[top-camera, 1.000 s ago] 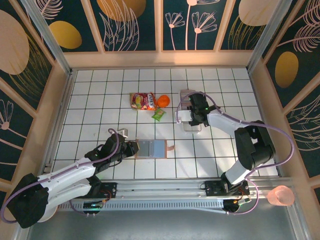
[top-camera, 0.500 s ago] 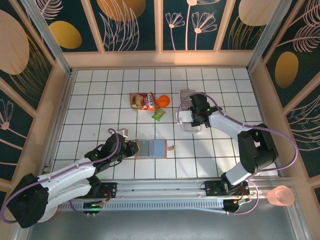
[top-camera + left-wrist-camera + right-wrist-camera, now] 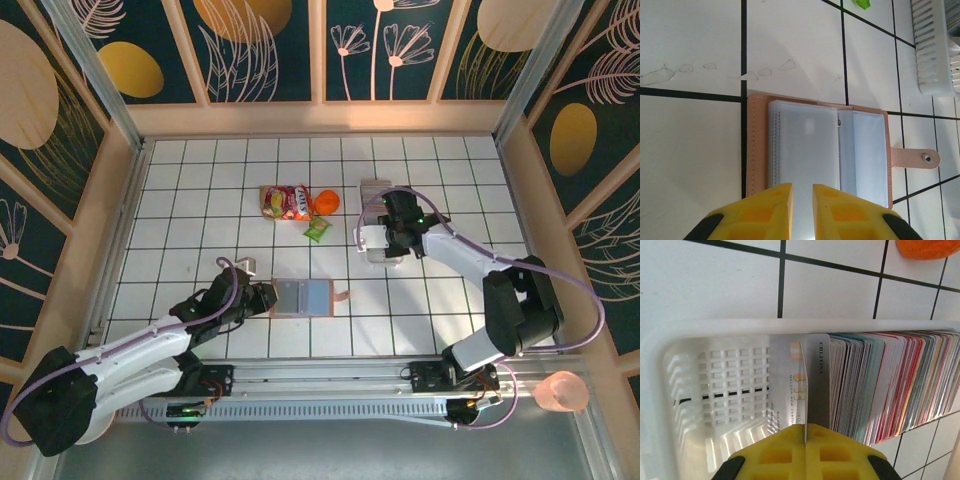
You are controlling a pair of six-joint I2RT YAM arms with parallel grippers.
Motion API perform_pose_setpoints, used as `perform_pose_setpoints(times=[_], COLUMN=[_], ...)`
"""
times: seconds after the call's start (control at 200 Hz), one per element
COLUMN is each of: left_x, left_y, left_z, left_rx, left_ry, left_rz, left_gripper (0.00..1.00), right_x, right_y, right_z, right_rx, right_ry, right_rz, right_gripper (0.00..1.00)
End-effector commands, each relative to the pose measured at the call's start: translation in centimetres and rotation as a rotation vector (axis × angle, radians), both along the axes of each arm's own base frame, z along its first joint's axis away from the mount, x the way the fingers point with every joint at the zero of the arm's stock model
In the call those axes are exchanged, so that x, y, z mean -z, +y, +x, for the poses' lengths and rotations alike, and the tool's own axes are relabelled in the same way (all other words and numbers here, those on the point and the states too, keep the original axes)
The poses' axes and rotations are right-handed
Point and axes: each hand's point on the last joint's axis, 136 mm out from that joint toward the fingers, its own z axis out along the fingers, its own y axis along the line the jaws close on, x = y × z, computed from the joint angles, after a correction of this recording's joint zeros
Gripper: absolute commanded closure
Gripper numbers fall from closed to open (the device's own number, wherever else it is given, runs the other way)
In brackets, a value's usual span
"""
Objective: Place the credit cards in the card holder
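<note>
The salmon-pink card holder (image 3: pixel 302 297) lies open on the white tiles, grey pockets up and snap tab (image 3: pixel 920 158) to the right. My left gripper (image 3: pixel 265 298) is at its left end. In the left wrist view the card holder (image 3: pixel 815 145) runs in between the yellow fingers of that gripper (image 3: pixel 802 200), which stand close together on a pocket leaf. The credit cards (image 3: pixel 880 385) stand as a dense striped row in a white tray (image 3: pixel 715 330). My right gripper (image 3: pixel 805 432) is shut on the edge of the outermost grey card (image 3: pixel 801 385), which leans away from the row.
Colourful snack packets (image 3: pixel 285 201), an orange piece (image 3: pixel 325 201) and a small green packet (image 3: pixel 317 230) lie left of the white tray (image 3: pixel 375 189). Wooden walls ring the tiled floor. The tray's corner (image 3: pixel 932 50) sits at the upper right of the left wrist view.
My right gripper's fingers have closed onto a card in the tray, and that arm's elbow has swung out to the right. The left arm and card holder have stayed put.
</note>
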Motion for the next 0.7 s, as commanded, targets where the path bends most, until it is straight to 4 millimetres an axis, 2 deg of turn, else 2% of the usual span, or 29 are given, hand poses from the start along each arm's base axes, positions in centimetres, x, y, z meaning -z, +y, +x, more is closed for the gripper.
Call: perform_pose_setpoints(times=[0.0,0.24,0.32,0.41,0.52,0.631,0.696], left_x=[0.0,-0.4,-0.5,-0.8,-1.1,-1.3,-1.4], left_y=[-0.3,-0.4,-0.3,-0.4,-0.5,-0.6,-0.7], left_z=[-0.2,-0.1,0.0,0.1,0.3,0.4,0.4], left_rx=[0.011,0.019,0.014,0.011,0.008,0.006,0.008], left_ry=[0.000,-0.011,-0.015,-0.020,-0.027,-0.031,-0.033], left_rz=[-0.022,-0.023,-0.021,-0.026,-0.033,-0.037,-0.041], left_gripper=[0.83,0.83,0.83,0.82,0.83,0.83,0.83], right_x=[-0.5,-1.5,-2.7,-4.3,-9.1,-13.0,-15.0], right_y=[0.5,0.7,1.1,2.6,5.0,6.6,7.2], right_z=[-2.0,-5.2,-6.1,-7.9,-9.8,-12.1,-11.9], right_rx=[0.014,0.009,0.012,-0.052,-0.099,-0.058,0.081], right_ry=[0.062,0.110,0.085,0.010,-0.067,0.037,0.110], right_rz=[0.045,0.071,0.103,0.150,0.371,0.600,0.754], right_gripper=[1.00,1.00,1.00,1.00,1.00,1.00,1.00])
